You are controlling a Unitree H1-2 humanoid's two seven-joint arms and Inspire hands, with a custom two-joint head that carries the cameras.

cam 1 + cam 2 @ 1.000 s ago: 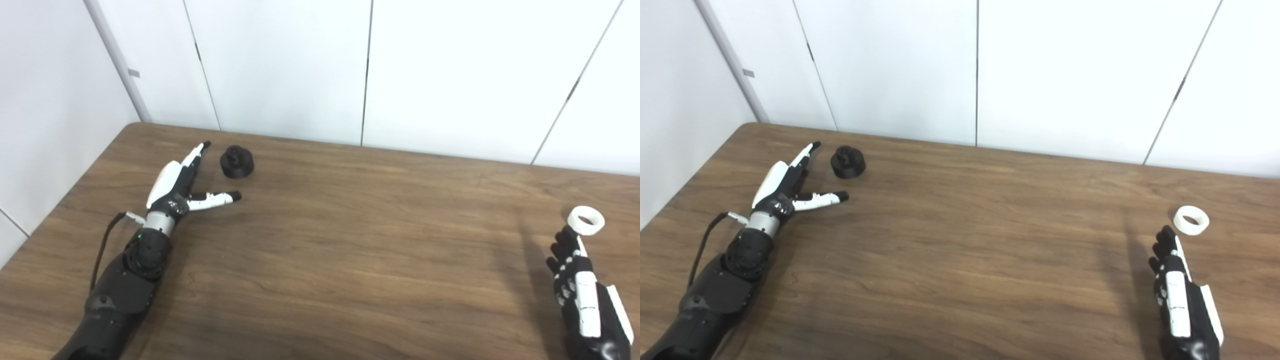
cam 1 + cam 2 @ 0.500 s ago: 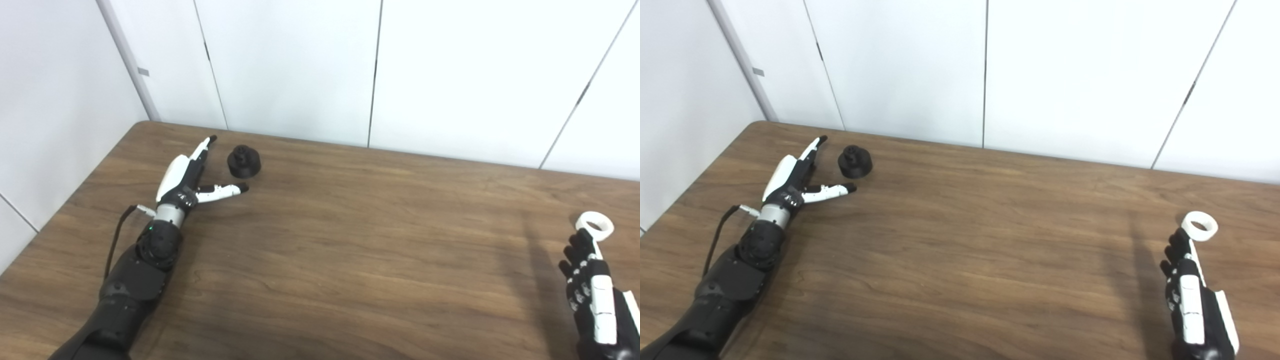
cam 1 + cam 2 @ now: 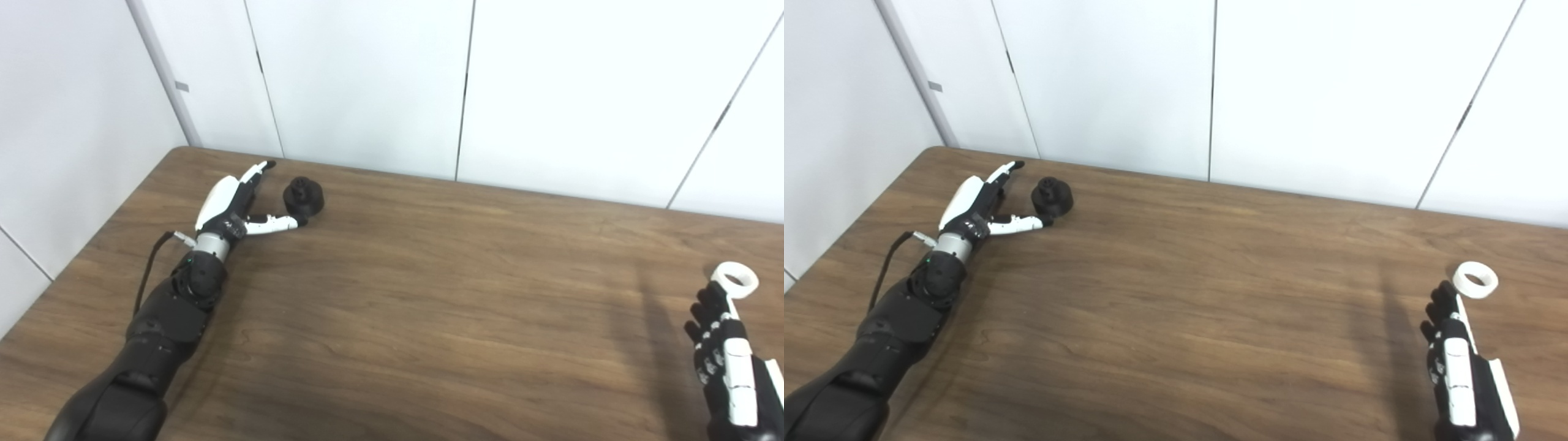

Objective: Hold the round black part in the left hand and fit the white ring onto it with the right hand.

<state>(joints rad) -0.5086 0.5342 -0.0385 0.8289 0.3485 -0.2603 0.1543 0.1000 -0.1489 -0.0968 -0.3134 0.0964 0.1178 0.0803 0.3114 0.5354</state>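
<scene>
**Both parts loose on the tabletop, both grasps open to a slip**

Nearest the front edge of the tabletop [image 3: 392, 318], by its right-hand corner, the right hand [image 3: 1458, 361] lay low with its fingers [image 3: 1439, 306] extended and close together, holding nothing. The white ring [image 3: 1475, 280] sat flat just beyond the fingertips, near the right edge; whether a fingertip touched it could not be told. The risk here, as a judgement, was that fingers advancing flat along the wood would shove the ring ahead of them toward the right edge instead of catching it. A low ring offers little to pinch, so a thumb closing late might flip it or send it rolling.

Farther back, toward the far left corner, the left hand [image 3: 236, 205] was spread wide and empty, fingers pointing to the far edge and the thumb [image 3: 275, 223] swung out to the right. The round black part [image 3: 303, 196] stood upright just past the thumb's tip, touching it or nearly so, outside the gap between thumb and fingers. If the thumb closed from there, it would likely knock the part away toward the far edge or tip it over. A grasp covering the part's raised top would also leave the ring nowhere to seat.
</scene>
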